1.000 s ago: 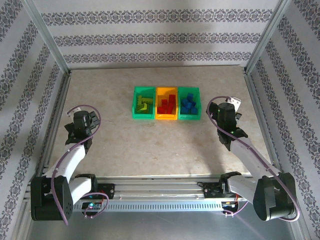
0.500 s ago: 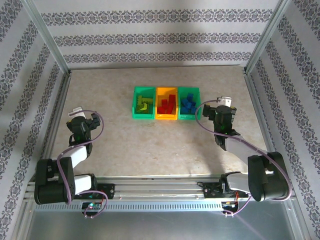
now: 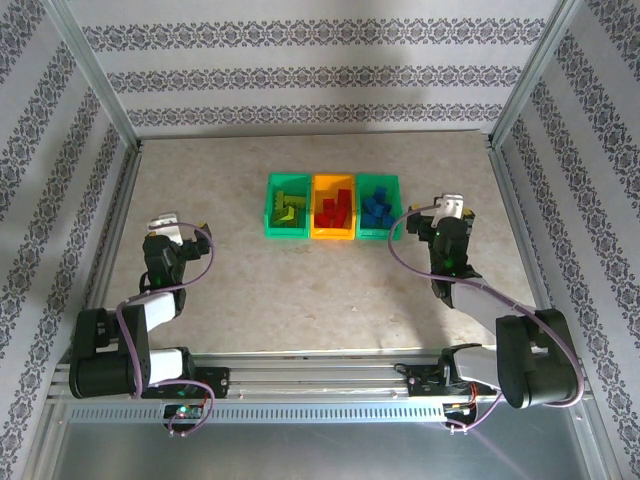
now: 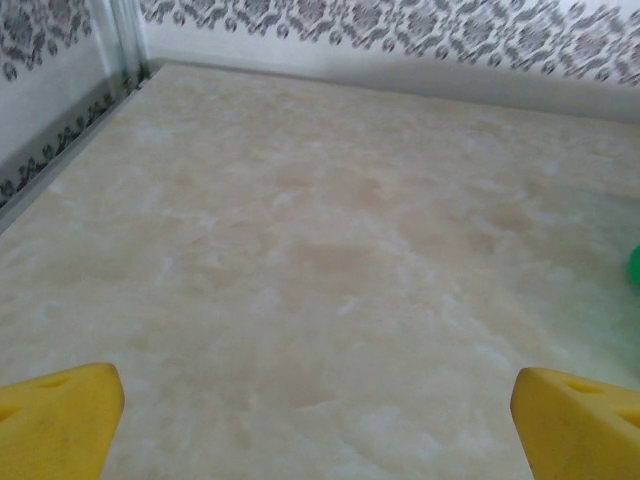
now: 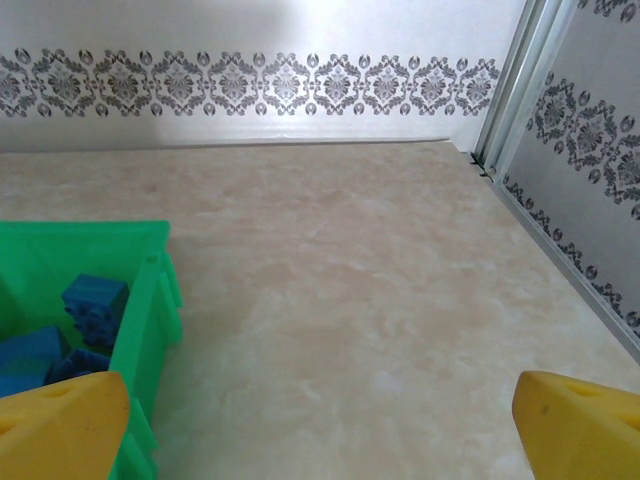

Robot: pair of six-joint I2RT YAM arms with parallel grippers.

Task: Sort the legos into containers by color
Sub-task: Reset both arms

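Lying sorted by colour, the legos are sitting inside the containers at the far middle of the table (image 3: 300,290). The yellow-green bricks (image 3: 288,207) are filling the left green bin (image 3: 270,212), the red bricks (image 3: 333,208) are heaping in the orange bin (image 3: 332,237) between, and the blue bricks (image 3: 377,207) are resting in the right green bin (image 3: 378,237). Every brick that can be made out is lying in a bin with its own colour, so the sorting is looking finished. Probably only parking the arms is remaining.

Counting gives three bins joined in one row and three colours. Each heap is looking like about four bricks, though they are overlapping too closely for a sure count.

The left end effector (image 3: 183,228) is hovering over the middle left of the table, well apart from the bins. It is spreading its jaws wide and gripping nothing, with bare table showing between its yellow fingertips (image 4: 55,420). The right end effector (image 3: 457,210) is hanging near the right green bin, on its right side — likewise spread wide and empty.
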